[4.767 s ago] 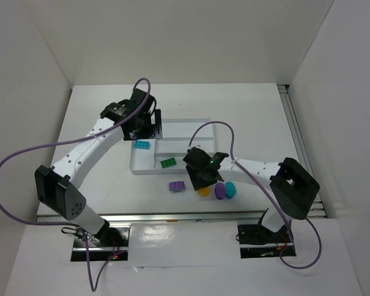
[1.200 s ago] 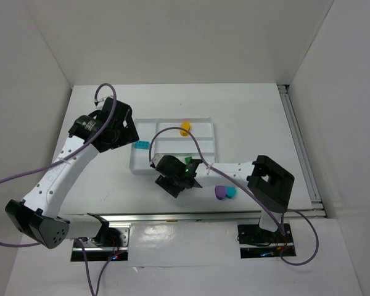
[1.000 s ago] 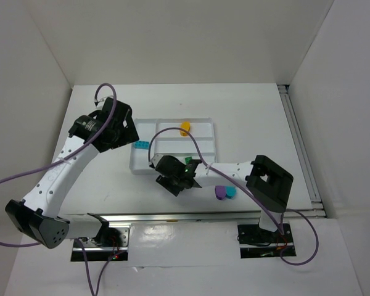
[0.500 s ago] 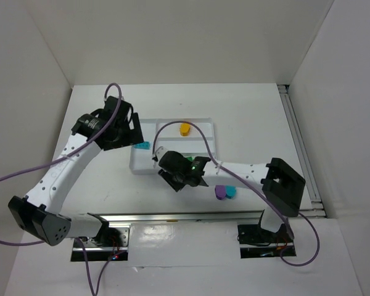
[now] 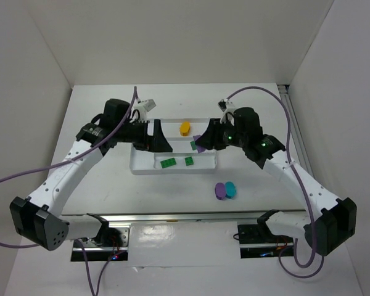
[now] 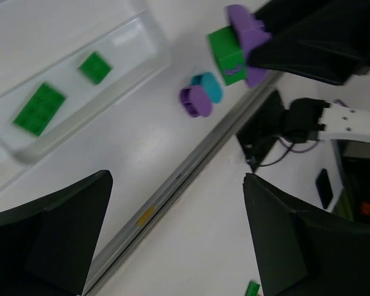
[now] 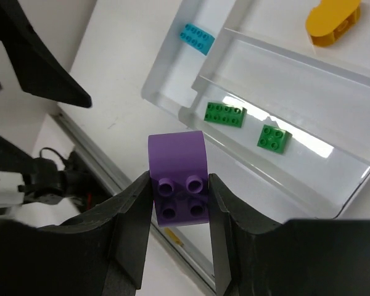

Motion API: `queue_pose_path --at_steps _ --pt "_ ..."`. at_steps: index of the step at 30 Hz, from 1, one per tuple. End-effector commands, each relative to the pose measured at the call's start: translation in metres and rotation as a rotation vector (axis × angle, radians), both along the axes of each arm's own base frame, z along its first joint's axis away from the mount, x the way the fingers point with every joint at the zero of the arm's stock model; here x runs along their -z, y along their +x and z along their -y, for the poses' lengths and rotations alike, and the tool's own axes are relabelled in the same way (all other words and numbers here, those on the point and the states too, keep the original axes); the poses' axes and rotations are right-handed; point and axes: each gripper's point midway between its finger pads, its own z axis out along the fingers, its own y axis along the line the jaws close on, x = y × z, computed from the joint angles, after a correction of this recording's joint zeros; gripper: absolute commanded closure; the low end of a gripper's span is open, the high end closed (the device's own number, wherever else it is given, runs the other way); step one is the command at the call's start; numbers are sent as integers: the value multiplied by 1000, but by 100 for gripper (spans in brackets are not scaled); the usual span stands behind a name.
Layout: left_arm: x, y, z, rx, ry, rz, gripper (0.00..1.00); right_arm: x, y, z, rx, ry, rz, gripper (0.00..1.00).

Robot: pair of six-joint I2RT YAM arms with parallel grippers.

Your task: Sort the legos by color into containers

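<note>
My right gripper (image 7: pixel 179 185) is shut on a purple lego (image 7: pixel 176 154), held in the air over the white tray (image 7: pixel 191 112). From above it hangs over the tray's right half (image 5: pixel 200 140). In the left wrist view a green piece (image 6: pixel 227 55) shows against the purple lego (image 6: pixel 246 24). My left gripper (image 6: pixel 176 182) is open and empty, above the tray's left end (image 5: pixel 162 142). Two green legos (image 5: pixel 168 163) (image 5: pixel 189 161) lie in the front section. A yellow one (image 5: pixel 184 127) lies in the back section, a teal one (image 7: pixel 197 37) in the left section.
A purple oval lego (image 5: pixel 219 190) and a teal oval lego (image 5: pixel 230 189) lie side by side on the table in front of the tray's right end. A metal rail (image 5: pixel 172 216) runs along the near table edge. White walls stand on three sides.
My right gripper has risen from the table in front of the tray to above its right half, holding the purple lego. My left gripper has shifted right over the tray's left end.
</note>
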Motion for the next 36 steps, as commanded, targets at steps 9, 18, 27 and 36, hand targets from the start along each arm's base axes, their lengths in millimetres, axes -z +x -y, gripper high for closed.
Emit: queue_pose_path --at_steps 9,18,27,36 --pt "-36 5 60 321 -359 175 0 -52 -13 -9 -167 266 -9 76" --pt "-38 12 79 430 -417 234 0 -65 -26 -16 -255 396 -48 76" --pt "-54 1 85 532 -495 257 9 -63 -27 -13 -274 415 -58 76" --pt "-42 6 91 540 -478 215 6 -65 -25 -14 -291 432 -58 76"
